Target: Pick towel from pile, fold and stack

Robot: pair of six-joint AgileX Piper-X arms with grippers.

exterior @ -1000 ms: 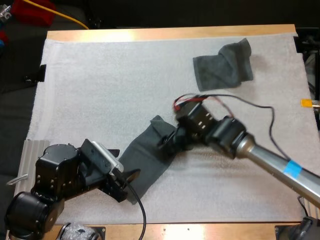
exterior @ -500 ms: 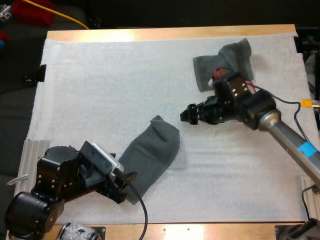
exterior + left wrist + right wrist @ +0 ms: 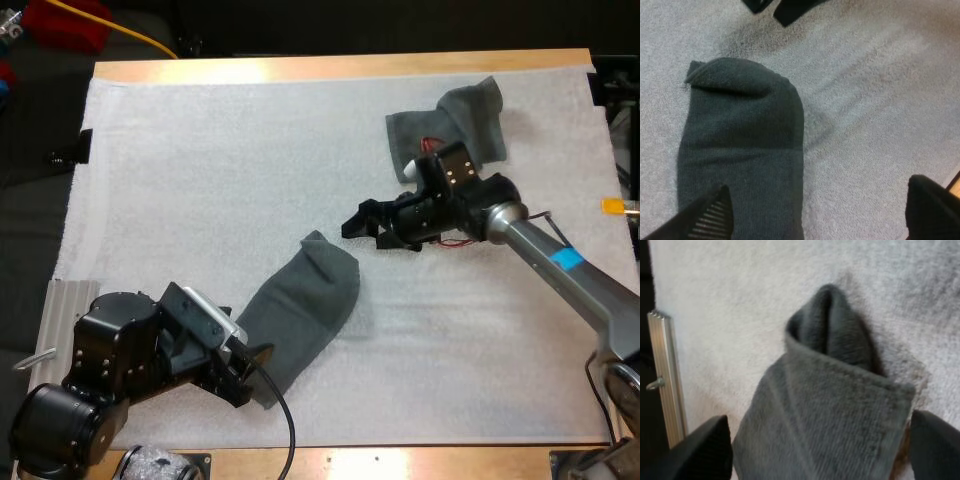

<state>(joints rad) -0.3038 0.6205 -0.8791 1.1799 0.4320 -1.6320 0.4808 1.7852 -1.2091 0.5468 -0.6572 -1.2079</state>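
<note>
A long towel (image 3: 300, 310) is laid flat on the white mat (image 3: 200, 170), its far tip curled over. The left claw (image 3: 255, 368) is spread open at its near end, one finger over the cloth. The right claw (image 3: 365, 230) is held open, clear, just beyond its far tip. The crumpled towel (image 3: 470, 120) is seen well beyond that. Risk: the curled tip gets pinched unevenly and the fold is skewed, or the mat is snagged.
</note>
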